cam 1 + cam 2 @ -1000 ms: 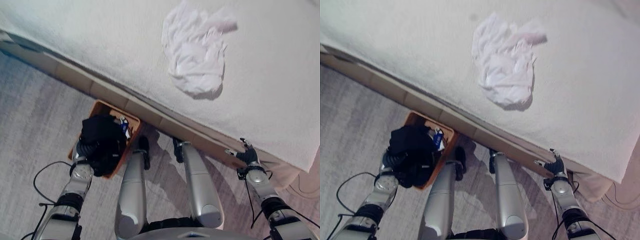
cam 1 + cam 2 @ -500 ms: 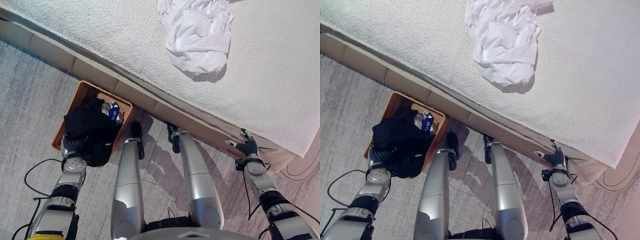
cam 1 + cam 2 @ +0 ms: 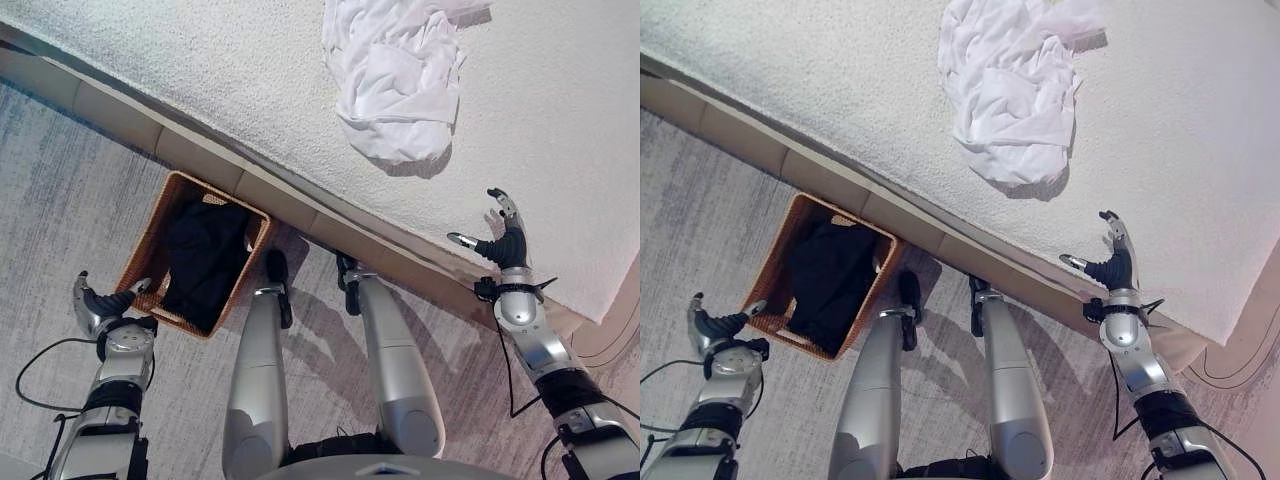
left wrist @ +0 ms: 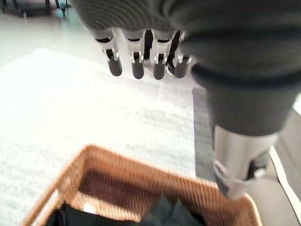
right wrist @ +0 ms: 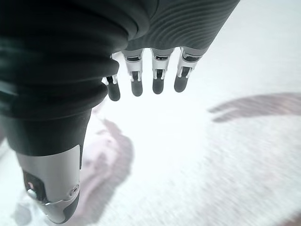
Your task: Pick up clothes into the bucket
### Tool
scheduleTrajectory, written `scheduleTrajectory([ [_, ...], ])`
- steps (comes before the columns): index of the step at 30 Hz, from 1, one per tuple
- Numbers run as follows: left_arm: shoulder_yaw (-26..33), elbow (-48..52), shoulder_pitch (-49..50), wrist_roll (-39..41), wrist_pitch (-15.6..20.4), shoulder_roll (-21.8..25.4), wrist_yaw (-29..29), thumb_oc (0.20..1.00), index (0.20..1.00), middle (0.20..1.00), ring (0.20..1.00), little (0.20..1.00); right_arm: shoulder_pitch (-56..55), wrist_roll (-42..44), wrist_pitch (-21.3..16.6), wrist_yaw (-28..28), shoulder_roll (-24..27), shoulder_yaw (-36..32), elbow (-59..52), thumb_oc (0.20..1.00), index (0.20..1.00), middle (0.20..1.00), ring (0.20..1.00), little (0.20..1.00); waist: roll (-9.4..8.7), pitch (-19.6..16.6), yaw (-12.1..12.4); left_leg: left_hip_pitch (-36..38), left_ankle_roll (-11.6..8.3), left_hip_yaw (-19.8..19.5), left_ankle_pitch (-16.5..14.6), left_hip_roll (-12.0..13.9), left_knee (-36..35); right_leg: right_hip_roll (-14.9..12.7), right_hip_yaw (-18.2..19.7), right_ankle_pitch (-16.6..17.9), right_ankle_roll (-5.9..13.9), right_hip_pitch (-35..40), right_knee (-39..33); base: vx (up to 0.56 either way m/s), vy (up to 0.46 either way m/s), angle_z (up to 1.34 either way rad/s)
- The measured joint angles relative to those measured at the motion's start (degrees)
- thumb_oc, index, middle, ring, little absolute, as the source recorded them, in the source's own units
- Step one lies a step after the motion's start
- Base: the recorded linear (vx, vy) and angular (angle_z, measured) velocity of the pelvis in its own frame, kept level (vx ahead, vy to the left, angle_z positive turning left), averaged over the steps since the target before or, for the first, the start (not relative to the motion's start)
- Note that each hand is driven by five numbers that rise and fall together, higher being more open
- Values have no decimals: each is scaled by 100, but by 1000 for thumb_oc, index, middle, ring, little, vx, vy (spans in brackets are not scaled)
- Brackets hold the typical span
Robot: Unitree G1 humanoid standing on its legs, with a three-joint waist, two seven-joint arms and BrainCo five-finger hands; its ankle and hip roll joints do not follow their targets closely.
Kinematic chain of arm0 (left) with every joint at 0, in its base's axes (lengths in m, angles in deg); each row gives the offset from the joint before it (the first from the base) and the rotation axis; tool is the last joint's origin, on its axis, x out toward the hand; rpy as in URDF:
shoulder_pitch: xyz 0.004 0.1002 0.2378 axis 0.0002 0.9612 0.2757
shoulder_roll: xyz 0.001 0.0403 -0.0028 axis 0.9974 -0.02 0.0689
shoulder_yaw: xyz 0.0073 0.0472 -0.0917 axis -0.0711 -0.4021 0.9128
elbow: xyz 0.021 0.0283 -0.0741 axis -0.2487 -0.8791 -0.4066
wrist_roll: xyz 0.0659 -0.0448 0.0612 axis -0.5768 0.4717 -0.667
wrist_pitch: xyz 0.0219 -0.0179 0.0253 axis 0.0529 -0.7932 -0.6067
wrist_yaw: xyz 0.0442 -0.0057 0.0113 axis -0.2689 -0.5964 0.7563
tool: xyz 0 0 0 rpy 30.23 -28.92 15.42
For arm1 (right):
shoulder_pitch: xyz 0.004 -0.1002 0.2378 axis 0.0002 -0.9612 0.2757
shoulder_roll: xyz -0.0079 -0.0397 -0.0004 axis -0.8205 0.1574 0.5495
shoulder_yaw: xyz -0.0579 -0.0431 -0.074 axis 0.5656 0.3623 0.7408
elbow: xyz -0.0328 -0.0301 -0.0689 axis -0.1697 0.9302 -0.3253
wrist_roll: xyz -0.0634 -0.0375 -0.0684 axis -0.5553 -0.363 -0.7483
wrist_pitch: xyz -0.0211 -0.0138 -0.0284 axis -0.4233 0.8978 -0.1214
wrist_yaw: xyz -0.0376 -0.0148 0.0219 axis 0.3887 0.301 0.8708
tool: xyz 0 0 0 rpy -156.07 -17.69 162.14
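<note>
While the head camera looks down, the left eye view shows a woven basket (image 3: pixel 150 262) at the lower left of the frame, standing on grey carpet (image 3: pixel 60 180) just beside the bed base (image 3: pixel 200 165). A dark garment (image 3: pixel 205 262) lies inside the basket. The left hand (image 3: pixel 95 305) sits at the far lower left, just outside the basket's near corner, fingers spread and empty, one fingertip close to the rim. Across the upper part of the frame runs the pale bed cover (image 3: pixel 200 70), with a crumpled white garment (image 3: pixel 395 75) lying on it at upper centre-right. The right hand (image 3: pixel 500 240) is at the right of the frame, over the edge of the bed, fingers splayed wide and holding nothing, well apart from the white garment.

Taken next, the right eye view gives the same arrangement: basket at lower left with the dark garment in it, white garment at upper centre on the bed cover, left hand at the far lower left, right hand at right, opened wide.

Seen from the left wrist view, the left hand's fingers (image 4: pixel 137 66) hang straight in a row at the top of the frame, nothing between them and the thumb at the right. The basket rim crosses the bottom of the frame, dark cloth showing inside it.

Seen from the right wrist view, the right hand's fingers (image 5: pixel 157 77) are straight and spread, empty, above the pale bed cover. A faint pinkish patch at the lower left cannot be identified.
</note>
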Motion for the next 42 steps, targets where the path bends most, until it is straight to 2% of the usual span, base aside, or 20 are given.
scheduleTrajectory([
  [4, 3, 692, 178, 5, 55, -144, 93, 1000, 1000, 1000, 1000, 1000, 498, -89, 48, 218, 0, -131, 9, 1000, 1000, 1000, 1000, 1000, 28, 8, 181, 286, -57, -16, 164, -50, -435, -61, -50, 74, 5, 217, -184, 3, -45, 11],
  [5, -9, 1285, 317, 9, 159, -327, 89, 1000, 1000, 1000, 1000, 1000, 659, -124, 88, 279, 6, -196, 75, 1000, 1000, 1000, 1000, 1000, 54, 10, 280, 443, -95, -40, 273, -77, -634, -105, -103, 101, 9, 353, -288, 9, -34, 24],
  [8, -89, 1517, 342, 149, 489, -518, -23, 1000, 1000, 1000, 1000, 1000, 1196, -186, 223, 353, 10, -208, 359, 1000, 1000, 1000, 1000, 1000, 102, 3, 431, 730, -111, -188, 386, -137, -937, -173, -253, 94, 4, 609, -388, 6, -75, 28],
  [9, -126, 1551, 336, 702, 766, -693, -272, 1000, 1000, 1000, 1000, 1000, 1644, -159, 281, 394, 25, -176, 882, 1000, 1000, 1000, 1000, 1000, 181, -4, 463, 872, -135, -309, 483, -203, -1130, -236, -358, 90, 1, 745, -447, -7, -53, 48],
  [10, -438, 1553, 310, 1215, 1003, -819, -609, 1000, 1000, 1000, 1000, 1000, 2144, -30, 416, 390, 123, -154, 1603, 1000, 1000, 1000, 1000, 1000, 296, -10, 556, 1013, -146, -374, 610, -261, -1320, -313, -430, 75, -9, 835, -465, -6, -63, 50],
  [11, -639, 1562, 309, 1358, 1081, -835, -728, 1000, 1000, 1000, 1000, 1000, 2270, 62, 459, 396, 185, -143, 1847, 1000, 1000, 1000, 1000, 1000, 329, -8, 566, 1053, -164, -396, 637, -277, -1382, -330, -441, 71, -13, 851, -472, -4, -72, 41],
  [12, -1001, 1468, 317, 1521, 1175, -870, -1021, 1000, 1000, 1000, 1000, 1000, 2932, 230, 509, 319, 299, 66, 2663, 1000, 1000, 1000, 1000, 1000, 416, -9, 762, 1101, -191, -488, 735, -318, -1518, -380, -517, 60, -19, 870, -466, -1, -83, 27],
  [13, -1161, 1338, 268, 1580, 1174, -911, -1144, 1000, 1000, 1000, 1000, 1000, 3180, 308, 582, 262, 375, 250, 3070, 1000, 1000, 1000, 1000, 1000, 475, -5, 730, 1112, -208, -535, 782, -342, -1556, -417, -577, 46, -36, 894, -451, -4, -74, 48],
  [14, -1381, 1152, 195, 1650, 1171, -1037, -1366, 1000, 1000, 1000, 1000, 1000, 3539, 426, 670, 191, 398, 339, 3530, 1000, 1000, 1000, 1000, 1000, 566, -8, 873, 1193, -213, -668, 899, -401, -1740, -500, -696, -6, -37, 924, -414, -2, -52, 49],
  [17, -1859, 1001, 192, 1702, 1145, -1130, -1659, 1000, 1000, 1000, 1000, 1000, 3834, 463, 757, 35, 349, 621, 3948, 1000, 1000, 1000, 1000, 1000, 632, -3, 1016, 1270, -209, -831, 993, -466, -1890, -592, -812, -110, -78, 948, -315, 7, -43, 43],
  [21, -2548, 1044, 110, 1754, 1106, -1106, -2154, 1000, 1000, 1000, 1000, 1000, 4353, 461, 867, -139, 281, 868, 4924, 1000, 1000, 1000, 1000, 1000, 859, -17, 1137, 1328, -233, -1119, 1194, -623, -2187, -817, -1030, -261, -92, 905, -114, 31, -67, 38],
  [22, -2562, 1061, 110, 1752, 1103, -1105, -2197, 1000, 1000, 1000, 1000, 1000, 4398, 451, 876, -176, 280, 884, 5043, 1000, 1000, 1000, 1000, 1000, 884, -20, 1148, 1336, -241, -1159, 1126, -625, -2232, -831, -1046, -318, -68, 887, -36, 73, -112, 38],
  [25, -2747, 1107, 37, 1735, 1056, -996, -2395, 1000, 1000, 1000, 1000, 1000, 4558, 407, 955, -598, 502, 1316, 5428, 1000, 1000, 1000, 1000, 1000, 951, -18, 1216, 1354, -238, -1255, 1283, -688, -2417, -948, -1141, -383, -90, 825, 89, -3, -120, 26],
  [26, -2748, 1107, 37, 1675, 1040, -992, -2519, 1000, 1000, 1000, 1000, 1000, 4645, 264, 972, -904, 634, 1738, 5569, 1000, 1000, 1000, 1000, 1000, 978, -21, 1188, 1343, -260, -1295, 1307, -700, -2431, -971, -1182, -389, -97, 826, 96, 0, -71, 15],
  [30, -2751, 1112, 75, 1579, 917, -1029, -2808, 1000, 1000, 1000, 1000, 1000, 4843, -145, 1109, -1583, 847, 1935, 5789, 1000, 1000, 1000, 1000, 1000, 1045, -38, 1178, 1345, -271, -1436, 1328, -738, -2500, -1006, -1251, -403, -109, 826, 121, 3, -52, 12],
  [31, -2752, 1111, 75, 1579, 887, -1033, -2855, 1000, 1000, 1000, 1000, 1000, 4862, -194, 1132, -1669, 879, 1918, 5794, 536, 536, 536, 536, 536, 1046, -39, 1184, 1346, -269, -1442, 1328, -742, -2500, -1014, -1258, -410, -114, 826, 127, 3, -26, 6],
  [32, -2752, 1112, 73, 1579, 874, -1036, -2881, 1000, 1000, 1000, 1000, 1000, 4862, -200, 1139, -1708, 895, 1914, 5821, 313, 313, 313, 313, 313, 1050, -41, 1189, 1346, -269, -1446, 1328, -745, -2501, -1018, -1261, -411, -115, 825, 139, 2, -22, 5],
  [33, -2752, 1118, 70, 1579, 865, -1045, -2909, 1000, 1000, 1000, 1000, 1000, 4872, -235, 1140, -1744, 917, 1914, 5856, 200, 200, 200, 200, 200, 1059, -48, 1194, 1346, -269, -1451, 1328, -755, -2511, -1029, -1263, -411, -115, 826, 143, 3, 4, 4],
  [42, -2751, 1145, -113, 1582, 784, -1071, -2955, 1000, 1000, 1000, 1000, 1000, 5006, -231, 1196, -1897, 1225, 1917, 5758, 200, 200, 200, 200, 200, 1161, -111, 1147, 1355, -242, -1447, 1384, -786, -2500, -1074, -1286, -406, -109, 836, 149, 1, 3, 2],
])
